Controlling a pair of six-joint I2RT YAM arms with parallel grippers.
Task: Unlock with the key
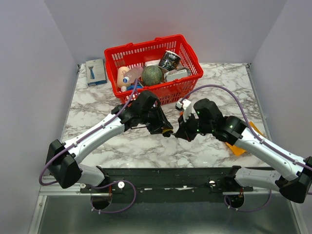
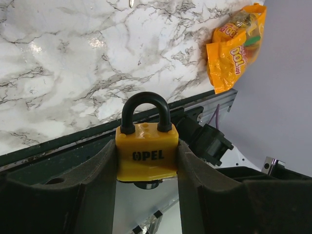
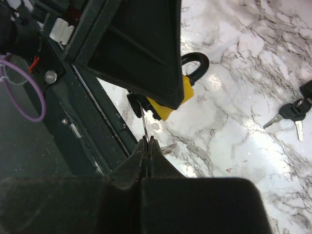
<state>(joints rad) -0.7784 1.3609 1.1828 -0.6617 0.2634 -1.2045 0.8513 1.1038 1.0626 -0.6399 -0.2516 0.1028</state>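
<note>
Left claw [image 2: 146,146] clamping padlock [image 2: 146,158], right claw [image 3: 147,142] pinching key [image 3: 144,122], spare keys [image 3: 291,112] only in right wrist view

Basket [image 1: 162,90] behind the padlock [image 2: 146,151]; snack bag [image 2: 236,46] to its right.

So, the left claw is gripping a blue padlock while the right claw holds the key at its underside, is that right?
Not quite: the padlock is yellow, not blue, as the left wrist view shows. The rest holds: the left claw grips it, and the right claw holds the key at its underside.
</note>
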